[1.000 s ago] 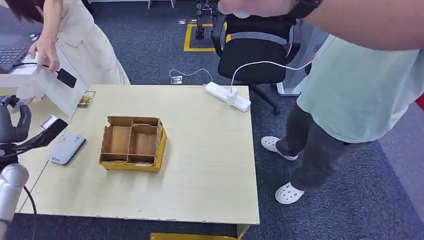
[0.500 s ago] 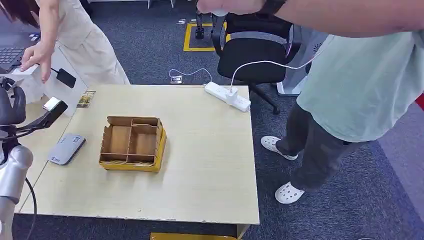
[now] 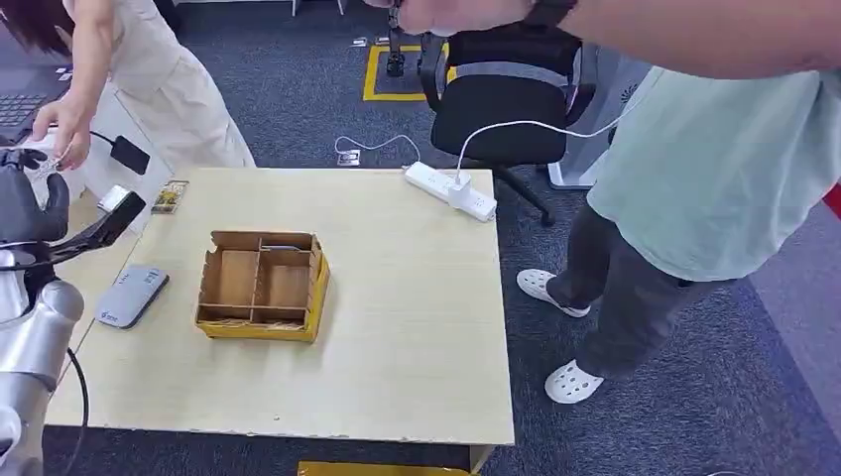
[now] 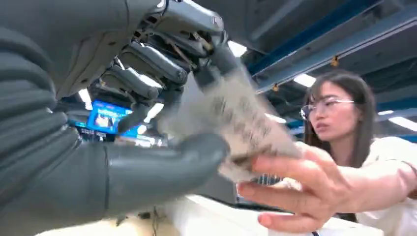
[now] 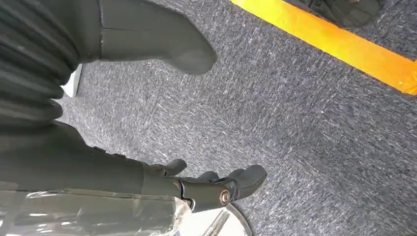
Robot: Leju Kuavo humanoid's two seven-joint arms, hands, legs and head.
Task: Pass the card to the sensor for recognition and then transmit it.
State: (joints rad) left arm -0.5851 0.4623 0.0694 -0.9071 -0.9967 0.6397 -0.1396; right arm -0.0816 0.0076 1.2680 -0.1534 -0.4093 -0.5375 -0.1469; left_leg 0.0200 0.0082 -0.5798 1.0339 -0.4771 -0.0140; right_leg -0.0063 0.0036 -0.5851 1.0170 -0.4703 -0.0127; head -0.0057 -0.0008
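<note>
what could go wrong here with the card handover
The left hand holds the card between thumb and fingers while a person's hand already touches its far edge. If the hand lets go too early, the card might drop; if it holds on, a pull could bend it. The card looks blurred, so timing may be hard to judge. The person's hand is close to the fingers and could get nipped.

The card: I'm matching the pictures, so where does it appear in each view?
Head view: card far left, in the left hand.
Left wrist view: card centre, blurred, between thumb and fingers.
Right wrist view: not in it.
Shared landmark: the person's hand reaching for it.
</note>
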